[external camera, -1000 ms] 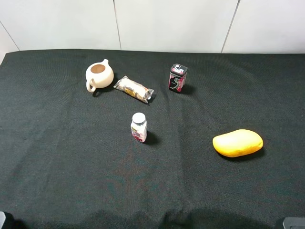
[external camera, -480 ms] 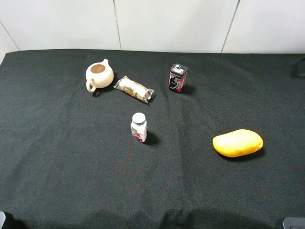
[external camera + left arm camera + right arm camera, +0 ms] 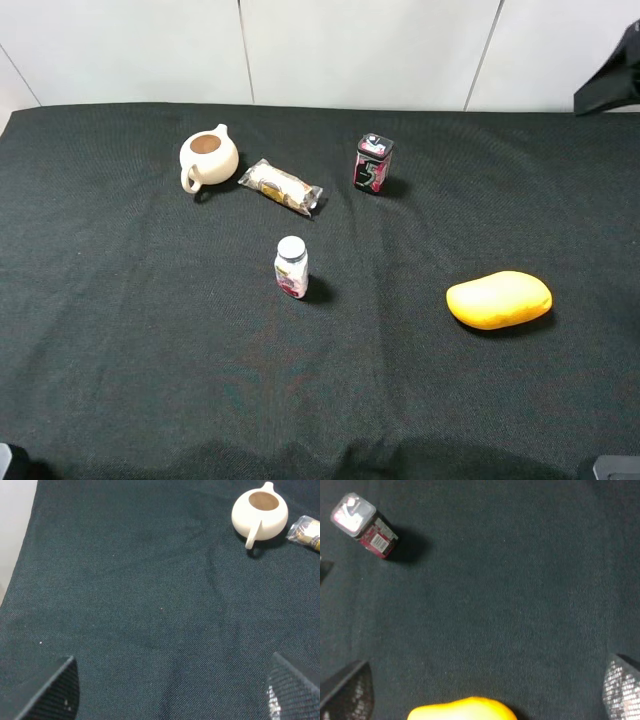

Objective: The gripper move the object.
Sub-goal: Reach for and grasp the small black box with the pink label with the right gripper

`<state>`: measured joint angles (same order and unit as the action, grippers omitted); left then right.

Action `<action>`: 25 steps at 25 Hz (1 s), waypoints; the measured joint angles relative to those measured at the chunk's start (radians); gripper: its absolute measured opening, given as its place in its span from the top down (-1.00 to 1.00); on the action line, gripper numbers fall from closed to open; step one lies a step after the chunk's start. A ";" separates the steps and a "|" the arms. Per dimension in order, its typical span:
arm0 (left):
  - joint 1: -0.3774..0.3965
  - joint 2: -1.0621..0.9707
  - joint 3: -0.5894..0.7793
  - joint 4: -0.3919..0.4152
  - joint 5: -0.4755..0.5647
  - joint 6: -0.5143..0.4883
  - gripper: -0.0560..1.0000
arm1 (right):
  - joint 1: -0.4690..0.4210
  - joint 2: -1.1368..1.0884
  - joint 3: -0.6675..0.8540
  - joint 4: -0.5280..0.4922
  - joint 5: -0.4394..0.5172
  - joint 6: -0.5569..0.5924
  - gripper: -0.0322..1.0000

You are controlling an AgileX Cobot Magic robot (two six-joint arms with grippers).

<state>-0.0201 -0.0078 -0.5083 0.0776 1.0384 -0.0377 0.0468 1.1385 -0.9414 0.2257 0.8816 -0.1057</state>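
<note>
Black-clothed surface [image 3: 120, 350] carries, toward its far side, the small upright black tin with pink-red markings and a whitish flip top [image 3: 373, 165], untouched. The right claw [image 3: 482, 690] gapes wide and empty, clear of the tin [image 3: 362, 525]; the left claw [image 3: 172, 690] likewise. A dark shape [image 3: 612, 80] at the far right edge may belong to the right claw.

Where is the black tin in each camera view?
Exterior high: tin stands at the back, right of the snack packet.
Left wrist: not in it.
Right wrist: tin seen from above, past the mango.
Shared landmark: the mango.
</note>
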 joint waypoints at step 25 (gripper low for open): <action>0.000 0.000 0.000 0.000 0.000 0.000 -0.61 | 0.338 0.544 -0.407 -0.075 -0.046 0.051 -0.41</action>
<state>-0.0201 -0.0078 -0.5083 0.0776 1.0384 -0.0377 0.3853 1.6821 -1.3483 0.1505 0.8358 -0.0552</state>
